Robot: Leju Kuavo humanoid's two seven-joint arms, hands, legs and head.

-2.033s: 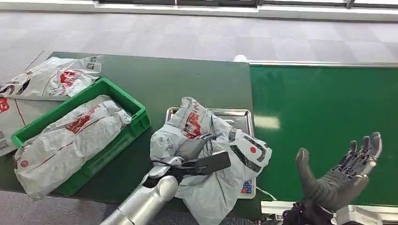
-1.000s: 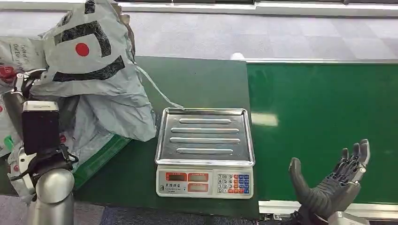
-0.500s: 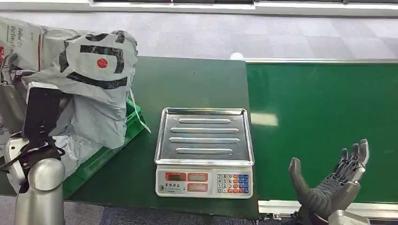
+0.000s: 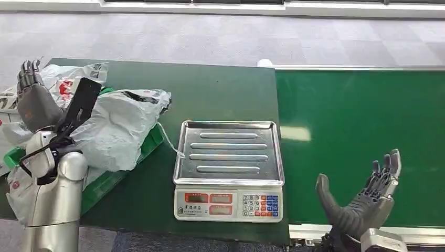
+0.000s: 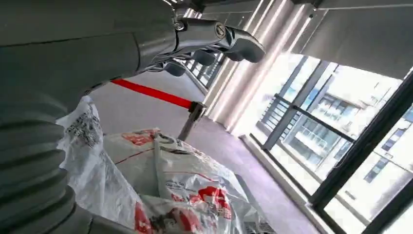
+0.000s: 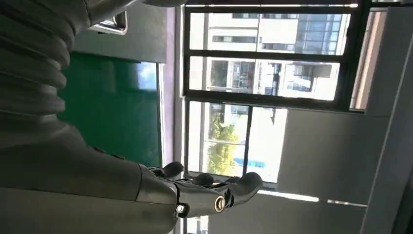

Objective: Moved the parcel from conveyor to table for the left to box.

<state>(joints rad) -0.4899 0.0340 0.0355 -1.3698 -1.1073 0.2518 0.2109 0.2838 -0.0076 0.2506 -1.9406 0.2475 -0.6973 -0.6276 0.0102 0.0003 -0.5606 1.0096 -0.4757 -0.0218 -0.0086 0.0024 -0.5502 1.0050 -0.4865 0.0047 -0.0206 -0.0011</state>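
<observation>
The grey plastic parcel [image 4: 118, 128] lies crumpled on top of the green box [image 4: 153, 137] at the left of the dark table, a thin strip of it trailing toward the scale. My left hand [image 4: 32, 100] is raised just left of the parcel with its fingers apart, holding nothing; in the left wrist view its fingers [image 5: 214, 41] spread above printed parcels [image 5: 170, 185]. My right hand [image 4: 362, 202] hovers palm up, empty, over the near edge of the green conveyor [image 4: 362, 115]. The right wrist view also shows that hand [image 6: 204, 190] open.
A weighing scale [image 4: 228, 168] with a bare steel pan stands between the box and the conveyor. More parcels lie at the table's back left [image 4: 71, 79], and another sits under my left arm [image 4: 18, 194]. The dark table [image 4: 220, 94] is bare behind the scale.
My left hand carried the parcel from the scale over to the green box, let it drop there and now stands open beside it. My right hand sank slightly.
</observation>
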